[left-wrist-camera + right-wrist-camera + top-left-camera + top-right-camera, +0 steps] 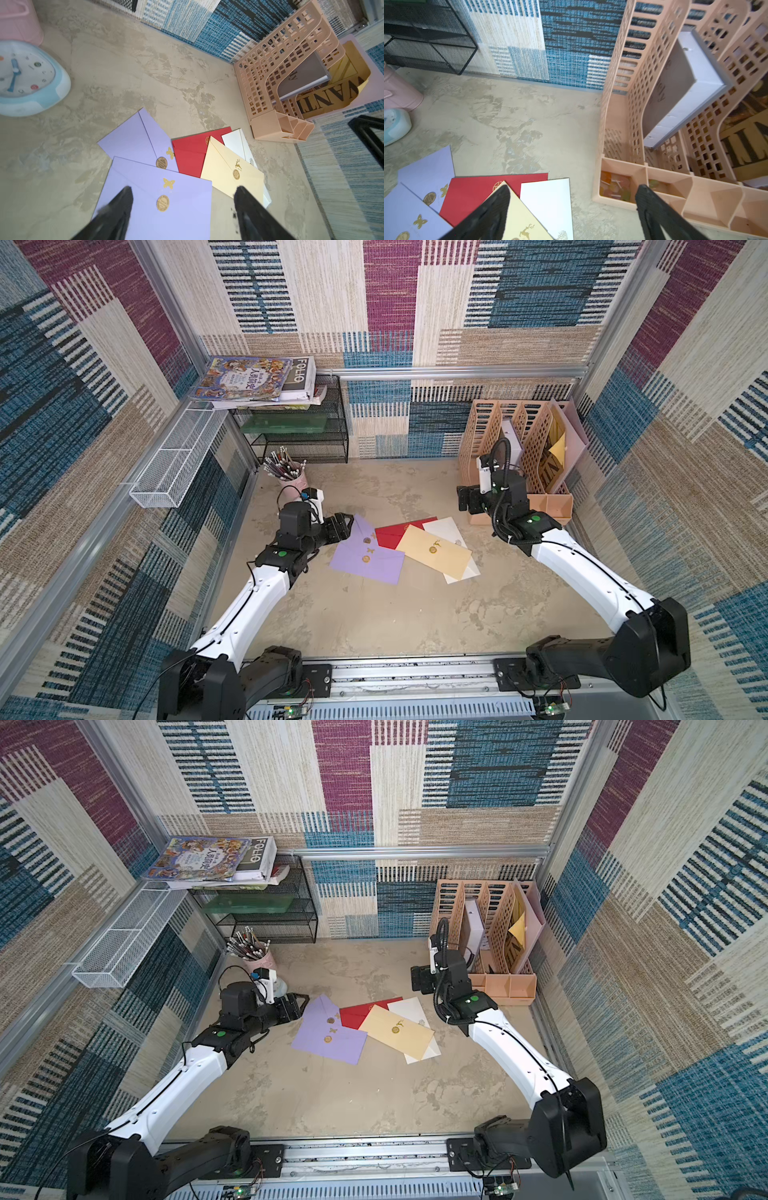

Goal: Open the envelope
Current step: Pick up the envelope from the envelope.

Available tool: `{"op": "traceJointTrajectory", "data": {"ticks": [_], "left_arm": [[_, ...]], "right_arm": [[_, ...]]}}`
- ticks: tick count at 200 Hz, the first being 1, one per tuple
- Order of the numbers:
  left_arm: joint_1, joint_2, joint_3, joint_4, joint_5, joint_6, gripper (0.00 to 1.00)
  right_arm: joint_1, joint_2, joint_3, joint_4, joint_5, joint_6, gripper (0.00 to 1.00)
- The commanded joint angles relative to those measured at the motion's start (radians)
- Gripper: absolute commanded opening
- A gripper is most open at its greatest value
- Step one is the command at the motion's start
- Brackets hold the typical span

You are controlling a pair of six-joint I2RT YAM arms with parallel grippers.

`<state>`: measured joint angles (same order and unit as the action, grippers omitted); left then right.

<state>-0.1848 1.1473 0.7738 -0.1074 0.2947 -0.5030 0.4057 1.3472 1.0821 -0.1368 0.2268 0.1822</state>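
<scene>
Reference item: the red envelope [392,533], flat on the table [374,622]. On its left lie the rear lilac envelope [360,531], touching it, and the front lilac envelope [370,564], which overlaps the rear one nearer the robot, flap down under a gold seal [162,203]. A cream envelope [434,553] overlaps the red one's right side and covers a white envelope [446,529]. Left gripper [182,189]: jaws wide, holding nothing, at the lilac pair's left edge; it is well above the envelopes, not touching them. Right gripper [573,187]: jaws wide, empty, right of the red envelope and farther back.
</scene>
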Motion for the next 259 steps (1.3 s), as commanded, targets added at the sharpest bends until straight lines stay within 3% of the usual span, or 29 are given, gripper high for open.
{"op": "traceJointTrajectory", "data": {"ticks": [1, 20, 72, 106, 129, 193, 259], "left_arm": [[-0.005, 0.019, -0.024, -0.021, 0.041, -0.126, 0.78], [-0.008, 0.042, -0.048, -0.042, 0.064, -0.172, 0.72], [-0.047, 0.014, -0.124, -0.041, 0.105, -0.253, 0.72], [-0.063, -0.044, -0.194, -0.011, 0.105, -0.331, 0.73], [-0.076, -0.051, -0.232, -0.001, 0.089, -0.358, 0.73], [-0.085, 0.053, -0.344, 0.194, 0.125, -0.499, 0.74], [-0.091, 0.000, -0.349, 0.171, 0.092, -0.506, 0.75]], "right_arm": [[0.003, 0.054, 0.031, -0.051, -0.102, 0.023, 0.96], [0.014, 0.135, 0.083, -0.083, -0.154, 0.021, 0.97], [0.063, 0.331, 0.238, -0.161, -0.241, 0.011, 0.98], [0.074, 0.413, 0.293, -0.167, -0.420, 0.011, 0.99], [0.086, 0.483, 0.333, -0.195, -0.544, 0.002, 0.94], [0.158, 0.619, 0.435, -0.249, -0.812, -0.053, 0.92], [0.207, 0.692, 0.464, -0.289, -0.850, -0.083, 0.92]]}}
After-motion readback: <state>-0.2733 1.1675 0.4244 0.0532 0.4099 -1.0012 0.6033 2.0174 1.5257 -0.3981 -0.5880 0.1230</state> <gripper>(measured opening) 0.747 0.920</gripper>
